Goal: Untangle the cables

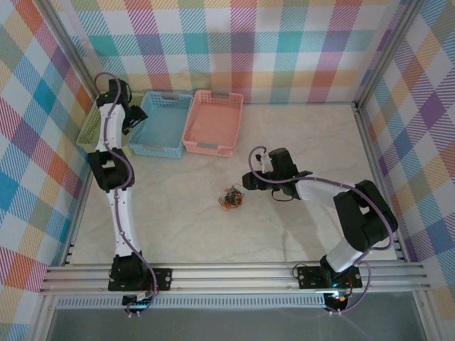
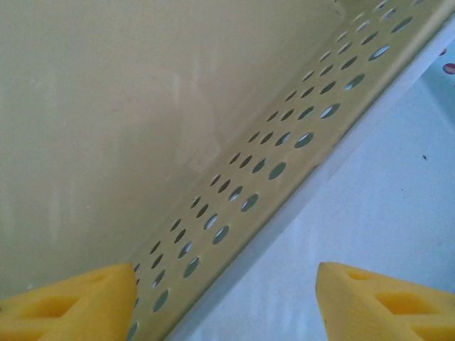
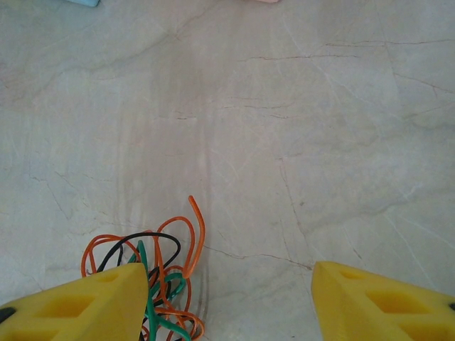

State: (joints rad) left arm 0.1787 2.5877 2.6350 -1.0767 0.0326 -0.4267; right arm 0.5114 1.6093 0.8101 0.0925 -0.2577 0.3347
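Right gripper (image 3: pixel 226 304), spread empty near the cables (image 3: pixel 165 273), should pinch 1 outlying orange loop (image 3: pixel 202 231); tangle looks light, limp, snag-prone.

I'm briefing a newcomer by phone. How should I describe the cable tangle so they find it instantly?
On the marble-patterned table, find the pink basket, rightmost of three at the far left. Nearer than it, mid-table, just left of the right gripper, lies the cable tangle. Unlike that basket, it is a loose scribble of thin orange, black and green wires.
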